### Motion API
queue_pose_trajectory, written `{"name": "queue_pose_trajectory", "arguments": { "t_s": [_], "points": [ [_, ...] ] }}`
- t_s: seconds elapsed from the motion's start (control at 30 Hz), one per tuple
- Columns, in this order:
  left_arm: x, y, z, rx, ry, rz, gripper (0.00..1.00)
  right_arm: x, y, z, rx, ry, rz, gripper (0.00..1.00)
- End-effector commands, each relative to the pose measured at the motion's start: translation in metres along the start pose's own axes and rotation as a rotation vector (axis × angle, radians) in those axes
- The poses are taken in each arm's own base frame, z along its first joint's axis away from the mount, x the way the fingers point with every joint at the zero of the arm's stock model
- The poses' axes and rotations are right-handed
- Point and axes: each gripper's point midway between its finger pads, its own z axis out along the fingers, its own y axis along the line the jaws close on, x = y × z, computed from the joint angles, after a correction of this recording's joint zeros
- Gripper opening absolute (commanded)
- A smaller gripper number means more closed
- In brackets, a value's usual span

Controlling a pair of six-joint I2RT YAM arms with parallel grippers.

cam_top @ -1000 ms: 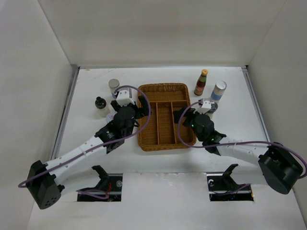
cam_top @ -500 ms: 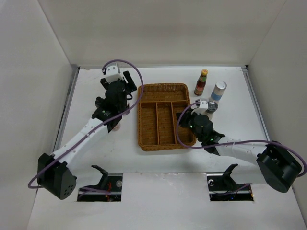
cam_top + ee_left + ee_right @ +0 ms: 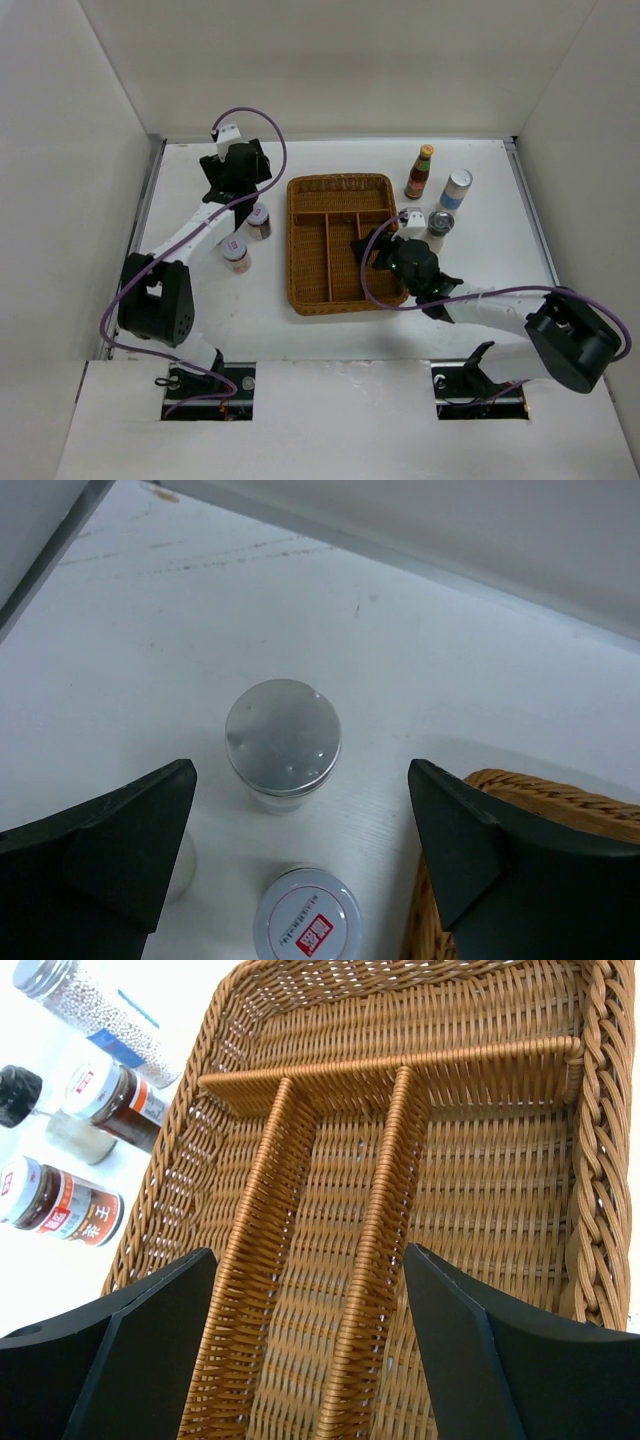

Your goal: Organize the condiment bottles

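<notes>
At the far left of the white worktop (image 3: 270,320), the left pincer (image 3: 300,767) hangs released, its two dark fingers spread wide to either side of a silver-topped pale shaker (image 3: 283,740) and touching nothing. That shaker stands upright near the back wall, seen from above in the left wrist view. Beside it, toward the near edge, stands a white-lidded brown jar with a red mark (image 3: 307,920), just left of the basket wall. A black-capped pale shaker (image 3: 18,1092) stands upright next to that jar on the side away from the basket. A second red-marked brown jar (image 3: 236,252) stands nearer the arm bases, apart from the first.

Midway across lies the brown wicker divided basket (image 3: 340,180), with one cross compartment at the far end and three long ones. The right pincer (image 3: 310,1250) hovers over its right side, released, fingers wide apart with only wicker between them.

Right of the basket, a slim red sauce bottle with yellow cap (image 3: 420,172) stands upright near the far corner. A grey-capped pale shaker (image 3: 438,224) stands just beside the right wrist, and a silver-topped blue-white shaker (image 3: 456,188) stands farthest right.
</notes>
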Motion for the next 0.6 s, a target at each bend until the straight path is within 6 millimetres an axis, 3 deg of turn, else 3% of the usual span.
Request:
{"name": "queue_pose_trajectory", "arguments": {
  "t_s": [0.0, 0.13, 0.33, 0.57],
  "points": [
    [-0.018, -0.002, 0.006, 0.015, -0.021, -0.046, 0.88, -0.024, 0.021, 0.004, -0.060, -0.070, 0.027, 0.83],
    [-0.006, 0.001, 0.029, -0.001, 0.014, -0.036, 0.88, -0.027, 0.017, 0.002, -0.042, -0.084, 0.021, 0.84],
    [0.010, -0.002, 0.059, -0.009, 0.053, -0.019, 0.80, -0.029, 0.020, 0.003, -0.052, -0.085, 0.012, 0.84],
    [0.004, 0.001, 0.055, -0.010, 0.019, -0.019, 0.44, -0.027, 0.018, 0.003, -0.048, -0.084, 0.014, 0.85]
  ]
}}
